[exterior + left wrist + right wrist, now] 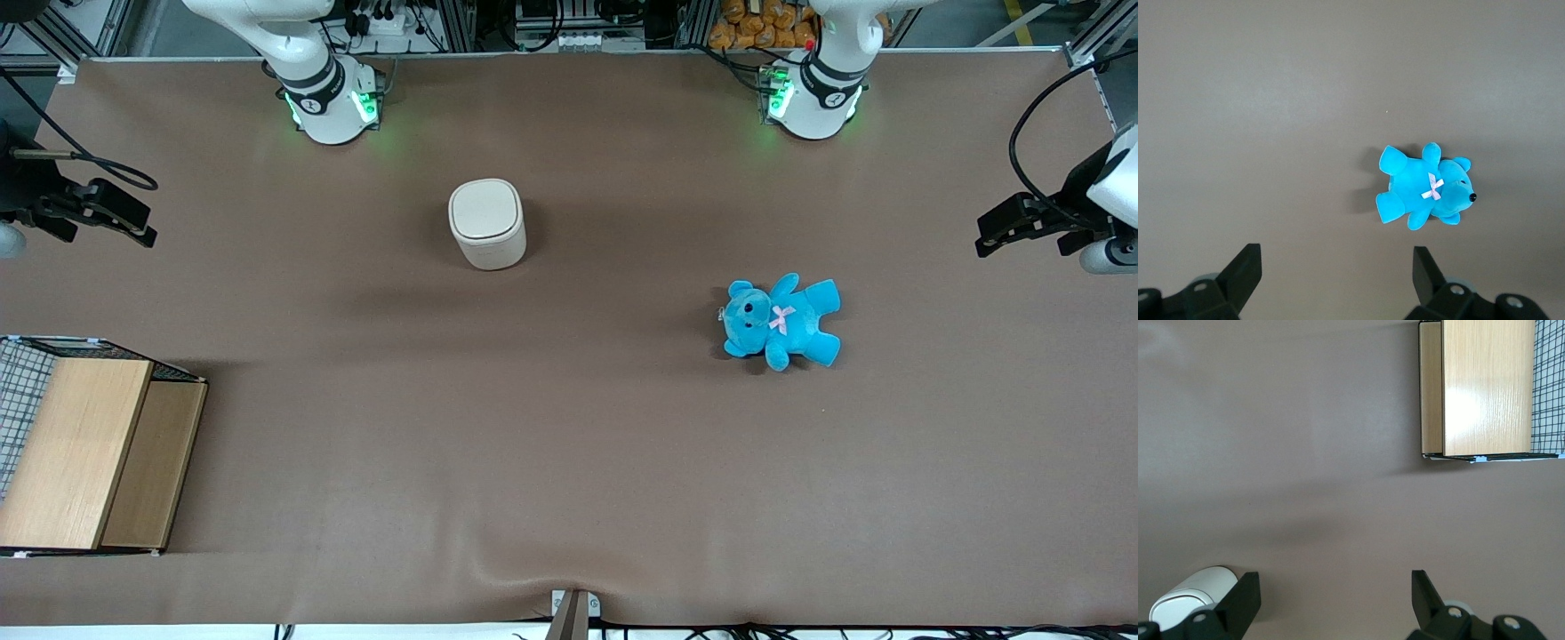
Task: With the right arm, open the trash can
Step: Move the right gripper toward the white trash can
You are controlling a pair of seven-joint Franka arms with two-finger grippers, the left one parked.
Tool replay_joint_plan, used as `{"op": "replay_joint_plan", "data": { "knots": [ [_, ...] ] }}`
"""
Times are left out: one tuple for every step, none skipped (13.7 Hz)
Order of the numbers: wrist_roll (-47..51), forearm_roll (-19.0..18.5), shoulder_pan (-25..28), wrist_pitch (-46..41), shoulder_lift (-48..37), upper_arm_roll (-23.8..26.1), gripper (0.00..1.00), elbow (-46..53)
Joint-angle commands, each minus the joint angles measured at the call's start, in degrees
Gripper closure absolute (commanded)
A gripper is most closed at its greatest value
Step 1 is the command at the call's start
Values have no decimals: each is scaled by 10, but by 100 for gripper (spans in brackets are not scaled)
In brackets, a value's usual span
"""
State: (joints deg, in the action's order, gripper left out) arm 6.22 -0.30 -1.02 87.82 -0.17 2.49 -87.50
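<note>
Front view is showing the trash can (486,222) standing upright in the upper middle of the frame, on the brown desk (569,462), a little nearer to the camera than the right arm's base (331,107). Its cream lid is sitting flat and closed on the rim, so the opening is, in my judgement, not yet begun and the task is at its approach step. The end effector (116,218) is hanging at the left edge of the frame, well apart from the can and off toward the working arm's end of the desk, holding nothing. In the right wrist view its two black fingers (1245,597) are standing wide apart with bare desk between them, and the can (1188,597) is showing just beside one finger, seen on a slant, not between the two. Next, the arm is probably going to need to travel across toward the can and come down over the lid, and then either press on it or catch its edge, depending on how the lid releases; I cannot tell from these pictures which edge carries the hinge. Farther out, a blue teddy (782,322) is lying on its back at the middle right of the front view, well apart from the can, and a wooden box with wire mesh (84,453) is sitting at the lower left; neither is lying in the likely path.
</note>
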Motion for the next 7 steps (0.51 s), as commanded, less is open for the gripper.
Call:
{"op": "replay_joint_plan", "data": {
  "knots": [
    [-8, 4, -5, -3, -3, 1, 0, 0],
    [-8, 4, -5, -2, -3, 1, 0, 1],
    [-9, 2, -4, -1, -2, 1, 0, 1],
    [-10, 3, -6, 0, -1, 1, 0, 2],
    [-11, 3, -6, 0, -1, 1, 0, 3],
    [-9, 3, -5, -2, -1, 1, 0, 3],
    [-9, 3, -4, -4, 2, 1, 0, 0]
  ]
}}
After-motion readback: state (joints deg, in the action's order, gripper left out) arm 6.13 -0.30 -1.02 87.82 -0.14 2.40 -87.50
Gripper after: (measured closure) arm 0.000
